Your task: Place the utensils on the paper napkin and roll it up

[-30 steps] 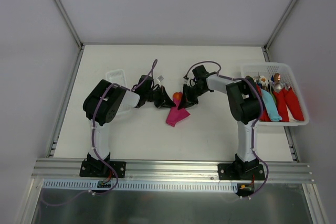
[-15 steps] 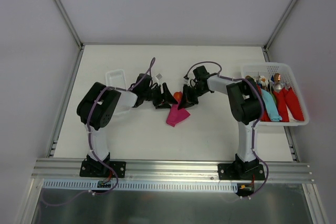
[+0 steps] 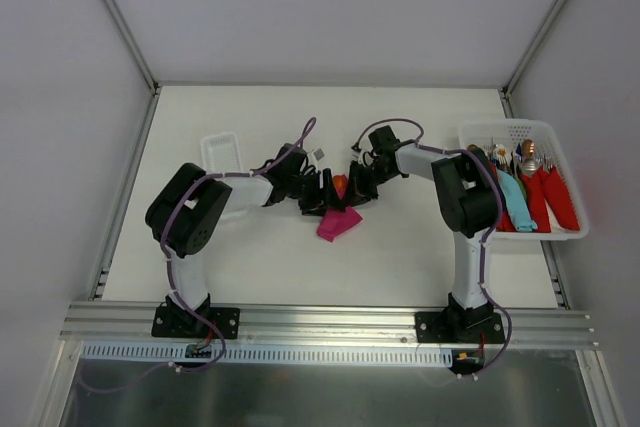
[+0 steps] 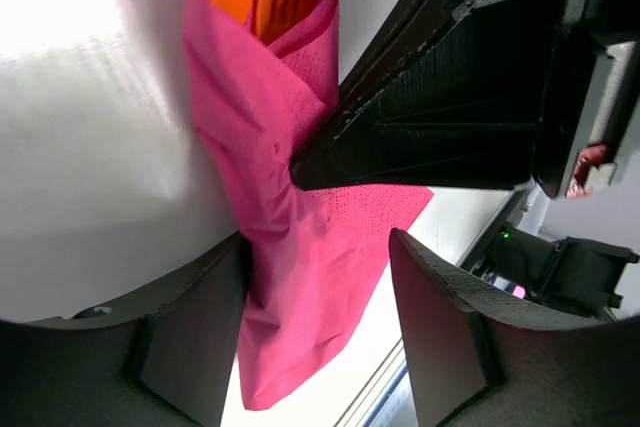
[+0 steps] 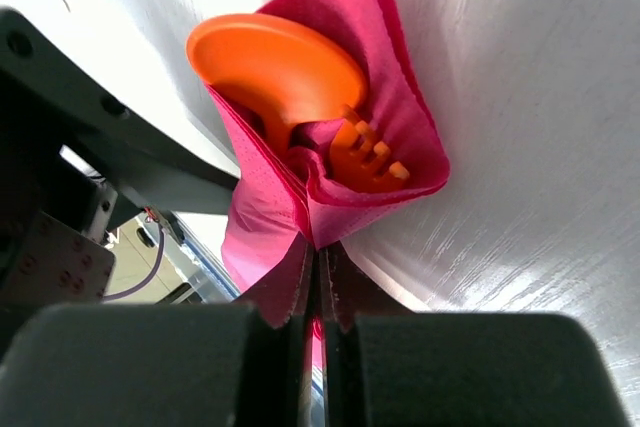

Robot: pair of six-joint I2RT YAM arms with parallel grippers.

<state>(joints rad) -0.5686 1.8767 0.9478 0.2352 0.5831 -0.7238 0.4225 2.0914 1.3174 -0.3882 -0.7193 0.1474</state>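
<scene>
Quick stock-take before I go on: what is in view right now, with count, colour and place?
paper napkin: one, magenta-pink, table centre, wrapped around the utensil heads
spoon: one, orange, bowl sticking out of the napkin
fork: one, orange, tines beside the spoon bowl
small tray: one, white, left of centre
basket: one, white, right edge of the table
red bundles: about three, red, in the basket
teal bundle: one, teal, in the basket
table: one, white
left tool: open, straddling the napkin
right tool: shut, pinching the napkin
</scene>
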